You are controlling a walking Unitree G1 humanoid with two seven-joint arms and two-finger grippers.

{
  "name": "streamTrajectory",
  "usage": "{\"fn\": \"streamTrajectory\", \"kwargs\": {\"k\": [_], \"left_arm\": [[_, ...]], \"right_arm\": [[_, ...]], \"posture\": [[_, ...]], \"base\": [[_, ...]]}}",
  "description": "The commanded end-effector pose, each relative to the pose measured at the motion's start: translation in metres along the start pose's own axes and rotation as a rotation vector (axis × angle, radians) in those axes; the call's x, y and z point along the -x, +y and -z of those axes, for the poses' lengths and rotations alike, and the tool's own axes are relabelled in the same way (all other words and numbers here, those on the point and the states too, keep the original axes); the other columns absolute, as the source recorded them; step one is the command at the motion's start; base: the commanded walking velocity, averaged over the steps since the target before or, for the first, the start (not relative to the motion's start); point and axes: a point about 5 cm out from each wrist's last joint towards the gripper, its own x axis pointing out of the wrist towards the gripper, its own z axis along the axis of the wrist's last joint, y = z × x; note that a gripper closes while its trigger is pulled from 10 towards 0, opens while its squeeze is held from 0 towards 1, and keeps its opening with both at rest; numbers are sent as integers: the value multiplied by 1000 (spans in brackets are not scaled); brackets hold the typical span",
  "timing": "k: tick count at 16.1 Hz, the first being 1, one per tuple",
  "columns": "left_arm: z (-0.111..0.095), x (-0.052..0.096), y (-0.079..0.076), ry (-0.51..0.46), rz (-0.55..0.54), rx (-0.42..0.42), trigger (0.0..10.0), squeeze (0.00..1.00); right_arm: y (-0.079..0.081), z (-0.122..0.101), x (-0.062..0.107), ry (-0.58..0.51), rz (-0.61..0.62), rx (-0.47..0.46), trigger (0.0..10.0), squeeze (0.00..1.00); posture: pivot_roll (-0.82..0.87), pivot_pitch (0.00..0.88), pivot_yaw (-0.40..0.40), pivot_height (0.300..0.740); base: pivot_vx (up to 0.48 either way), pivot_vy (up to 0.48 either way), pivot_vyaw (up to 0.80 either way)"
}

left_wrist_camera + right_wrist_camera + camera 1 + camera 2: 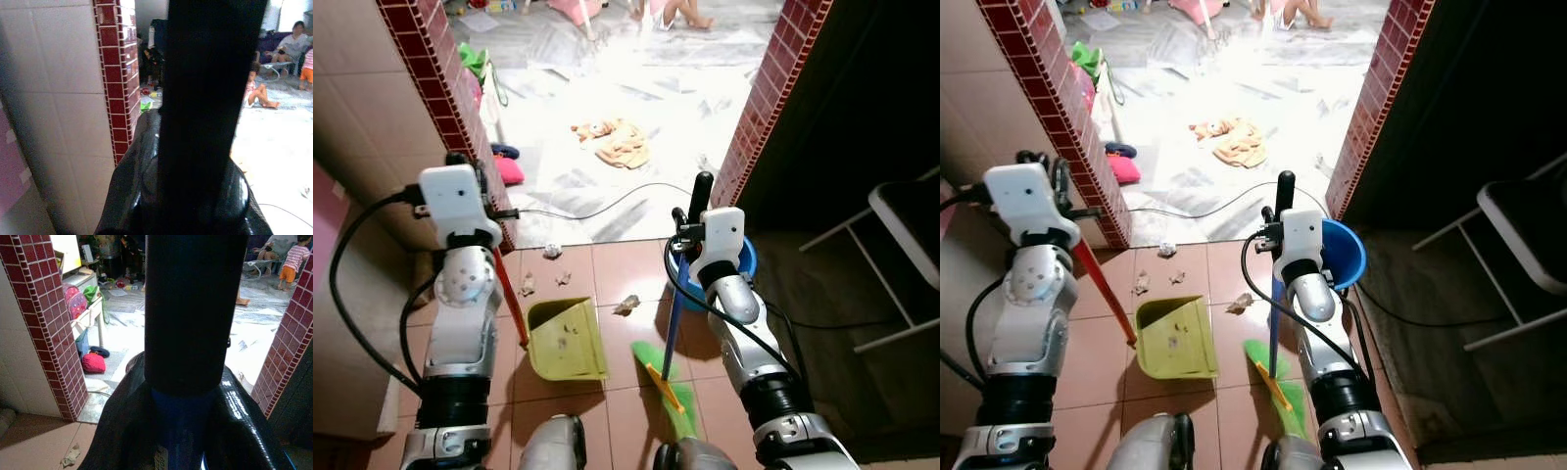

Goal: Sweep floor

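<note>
A yellow-green dustpan [566, 338] stands on the red tiles with its mouth facing right. Its red handle [510, 294] runs up into my left gripper [470, 211], which is shut on the handle's black top [210, 88]. To its right a broom with green bristles [672, 390] rests on the floor. My right gripper [697, 227] is shut on the broom's blue shaft [674, 313], just under its black grip [195, 308]. Crumpled paper scraps [626, 305] lie ahead of the dustpan, others [552, 253] near the doorway.
A blue bucket [746, 260] stands behind my right arm by the right brick pillar [764, 98]. The left brick pillar [445, 88] flanks the doorway. A cable [607, 204], a tan cloth [622, 147] and a pink item [509, 171] lie beyond. A chair [906, 220] is right. People sit far back.
</note>
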Motion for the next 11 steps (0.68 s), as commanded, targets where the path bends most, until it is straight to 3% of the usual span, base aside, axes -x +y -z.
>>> {"fn": "streamTrajectory", "kwargs": {"k": [1,11], "left_arm": [[-17,-4,-4,-76,13,13,10000,0],[-17,-4,-8,-78,33,24,10000,0]], "right_arm": [[0,-9,-2,-43,-1,3,10000,0],[3,-8,-2,-43,-10,25,10000,0]], "posture": [[-22,90,9,740],[-24,94,9,740]], "base": [[292,0,0],[421,0,0]]}}
